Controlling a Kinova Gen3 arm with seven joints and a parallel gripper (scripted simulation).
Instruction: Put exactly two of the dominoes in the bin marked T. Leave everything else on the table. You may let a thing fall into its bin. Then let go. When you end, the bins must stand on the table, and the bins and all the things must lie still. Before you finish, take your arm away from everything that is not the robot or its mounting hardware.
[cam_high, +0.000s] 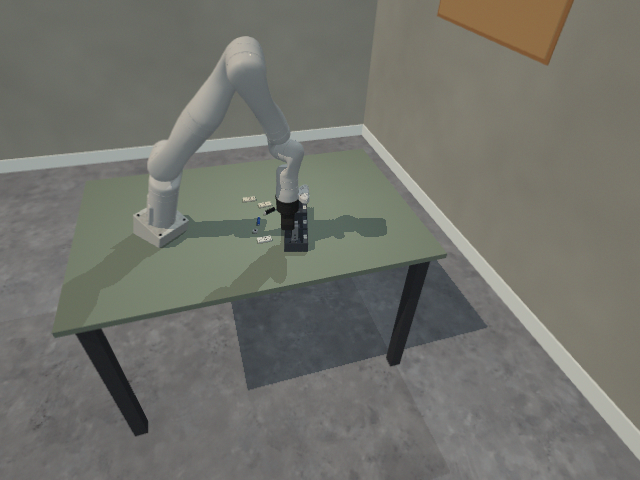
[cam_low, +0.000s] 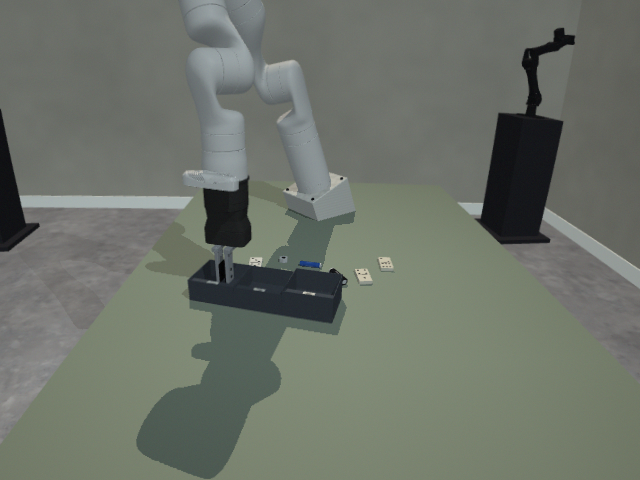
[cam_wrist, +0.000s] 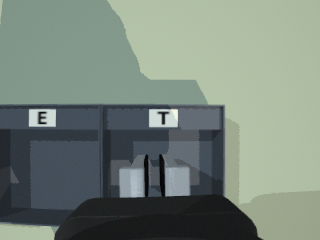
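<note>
From the top view, I see three dominoes (cam_high: 249, 198) (cam_low: 363, 276) lying between the robot's base (cam_high: 178, 236) (cam_low: 341, 204) and the bin row (cam_high: 296, 248) (cam_low: 261, 302) (cam_wrist: 101, 150), well in from the desk's long front edge. In the exterior view, my gripper (cam_low: 223, 279) (cam_wrist: 154, 169) reaches into the row's end bin, nearest the desk's left edge. On the wrist view that's bin T (cam_wrist: 212, 119); my fingers stand slightly apart, and I see nothing gripped between them.
</note>
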